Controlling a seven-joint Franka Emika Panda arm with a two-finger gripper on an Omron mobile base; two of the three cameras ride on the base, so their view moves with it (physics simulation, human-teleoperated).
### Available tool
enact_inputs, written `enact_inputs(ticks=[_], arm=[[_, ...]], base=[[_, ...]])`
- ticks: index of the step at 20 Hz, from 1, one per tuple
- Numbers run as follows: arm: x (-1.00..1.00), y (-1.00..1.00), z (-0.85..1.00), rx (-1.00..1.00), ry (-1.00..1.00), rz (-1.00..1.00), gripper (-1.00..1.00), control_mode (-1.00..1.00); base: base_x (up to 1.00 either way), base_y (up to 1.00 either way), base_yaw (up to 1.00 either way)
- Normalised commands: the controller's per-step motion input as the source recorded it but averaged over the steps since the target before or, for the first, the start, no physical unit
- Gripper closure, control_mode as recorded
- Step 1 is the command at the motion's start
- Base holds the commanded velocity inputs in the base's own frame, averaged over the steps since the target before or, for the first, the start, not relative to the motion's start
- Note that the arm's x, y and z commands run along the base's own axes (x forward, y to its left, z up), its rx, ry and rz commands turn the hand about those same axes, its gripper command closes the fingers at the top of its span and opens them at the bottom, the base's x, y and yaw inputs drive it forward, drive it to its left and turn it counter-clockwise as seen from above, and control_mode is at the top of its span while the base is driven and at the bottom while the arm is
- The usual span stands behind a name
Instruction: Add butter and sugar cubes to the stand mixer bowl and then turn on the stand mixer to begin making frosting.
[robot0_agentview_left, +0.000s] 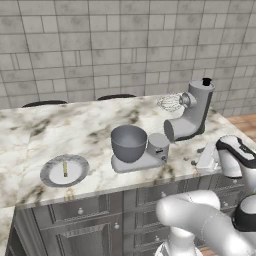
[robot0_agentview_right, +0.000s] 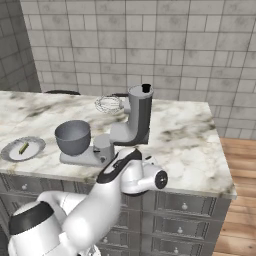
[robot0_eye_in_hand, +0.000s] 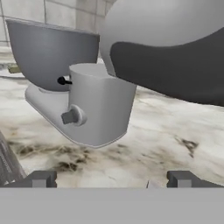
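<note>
Stand mixer (robot0_eye_in_hand: 94, 105) head — cropped at top edge — beside bowl (robot0_eye_in_hand: 48, 52) rim.

butter (robot0_agentview_left: 65, 169) on plate (robot0_agentview_left: 52, 176) | plate left of stand mixer bowl (robot0_agentview_left: 128, 143)

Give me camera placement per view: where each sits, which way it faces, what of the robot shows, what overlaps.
Left base view: behind the arm to its left, facing forward-down at the counter; arm rises lower right.
Right base view: behind to its right, same counter; arm rises lower left.
Hand view: on the hand, low at the counter's edge, looking along the open gripper at the stand mixer.
Shared: base views both show the stand mixer bowl, plate with butter.
</note>
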Motion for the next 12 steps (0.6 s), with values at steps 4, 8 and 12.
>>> enact_inputs(ticks=[4, 8, 12], arm=[[0.18, -0.07, -0.19, 0.00, 0.00, 0.02, -1.00, -1.00], [0.19, -0.01, -0.15, 0.00, 0.00, 0.01, -1.00, -1.00], [0.18, 0.00, -0.14, 0.00, 0.00, 0.01, -1.00, -1.00]], base=[[0.00, 0.00, 0.00], [0.00, 0.00, 0.00], [0.00, 0.00, 0.00]])
